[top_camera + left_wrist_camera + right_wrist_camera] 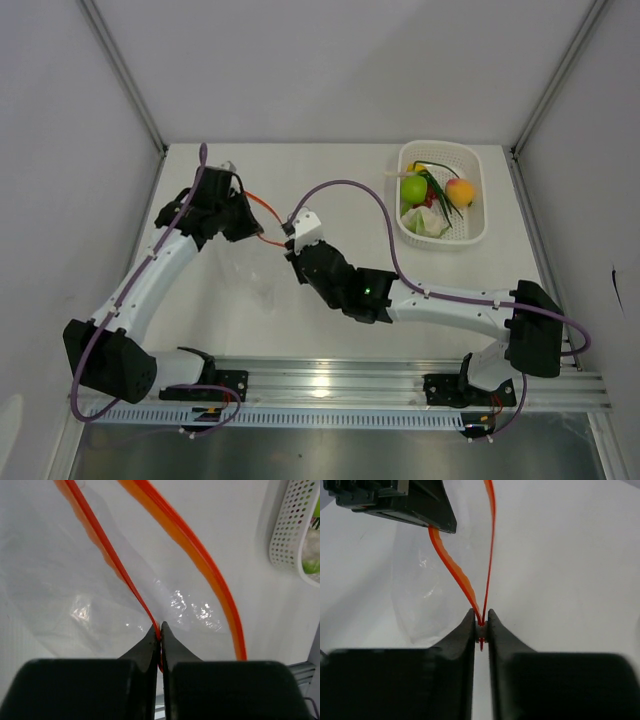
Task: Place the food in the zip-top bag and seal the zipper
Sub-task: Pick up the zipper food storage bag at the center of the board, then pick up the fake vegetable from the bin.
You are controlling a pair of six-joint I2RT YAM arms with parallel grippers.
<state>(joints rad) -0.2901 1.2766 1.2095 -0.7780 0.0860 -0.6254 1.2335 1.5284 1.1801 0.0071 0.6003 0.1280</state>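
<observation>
Zip-top bag (252, 275): hanging left of centre over the table (350, 180), clear body sagging toward the near edge. Can't tell whether it's touching down.

Starting close in:
- Pinching the zipper (107, 560) with the left gripper (160, 630), fingers pressed together right on the red-orange strip. Seeing one lip running into the tips, the other passing well to the right of them.
- Doing the same at the other end with the right gripper (481, 617), but with the fingers slightly open around the strip where the lips are coming together.

So, holding the mouth up and gaping between the two grippers. Long axis running from the left gripper at the far-left end to the right gripper at the near-right end, going by the top view.

Looking further out: food (425, 222) sitting in the white basket (478, 232) at the far right of the table, well apart from the bag. Spotting a green apple (413, 190), an orange-yellow fruit (461, 191) and green stalks (437, 190) lying across them.

Not seeing anything inside the bag, so guessing loading not started yet.

Probably needing to let go at one end to fetch stuff. Betting on the right arm for that, being nearer the basket. Worrying a bit about the mouth flopping shut while being held at only one end.
</observation>
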